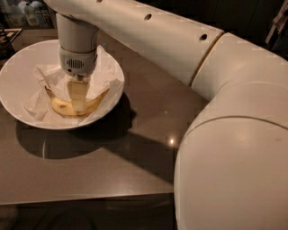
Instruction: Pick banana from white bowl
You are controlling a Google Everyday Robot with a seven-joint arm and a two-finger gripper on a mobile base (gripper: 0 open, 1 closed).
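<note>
The white bowl [13,58] stands on the dark table at the left. The yellow banana [96,103] lies curved at the bowl's bottom, on crumpled white paper [48,76]. My gripper [77,104] points straight down into the bowl from the wrist [77,42]. Its tip is at the middle of the banana and covers that part. Both ends of the banana show to either side of it.
The bowl sits on a dark brown table [135,148] whose front edge runs along the bottom. My arm's large white links [234,148] fill the right side. Dark clutter stands at the back left [22,13].
</note>
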